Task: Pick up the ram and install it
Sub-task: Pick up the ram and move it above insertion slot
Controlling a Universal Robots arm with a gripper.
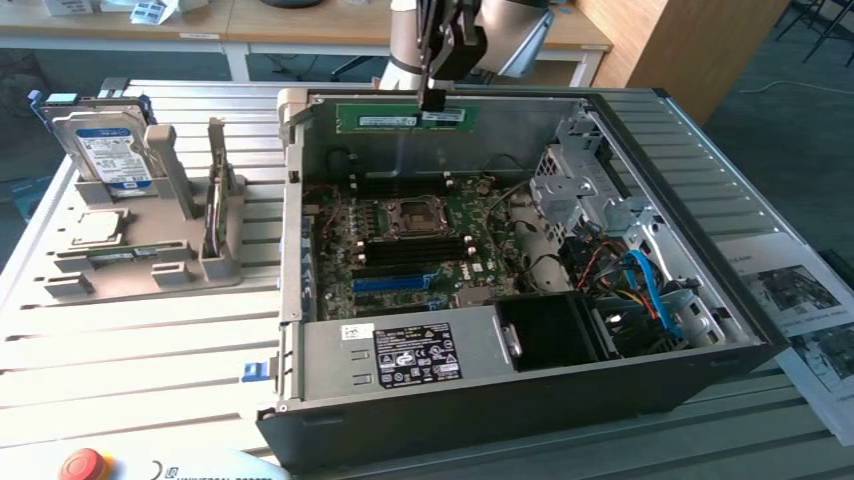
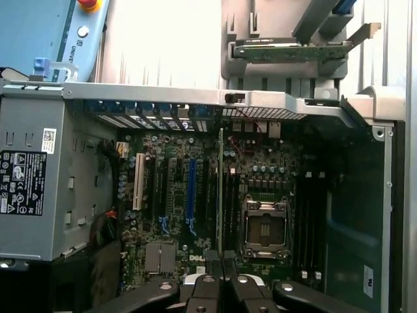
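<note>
**Ram in claw, over open case**

The ram (image 1: 406, 117), a long, narrow green circuit-board stick with a white label, hangs level from the claw (image 1: 431, 100). The claw's jaws are closed tight on the ram's upper edge. The stick is in the air, touching nothing else. Below the claw is an open black-and-silver computer case (image 1: 534, 410) holding a green motherboard (image 1: 467, 225) and a square metal CPU socket (image 1: 410, 216). Well off to the claw's side stands a grey plastic parts stand (image 1: 134, 265) with a boxy silver hard drive (image 1: 107, 150).

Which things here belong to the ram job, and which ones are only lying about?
Job in hand:
- ram, held by the shut gripper
- open computer case
- motherboard

Lying about:
- hard drive
- CPU chip
- printed papers
- red button
</note>
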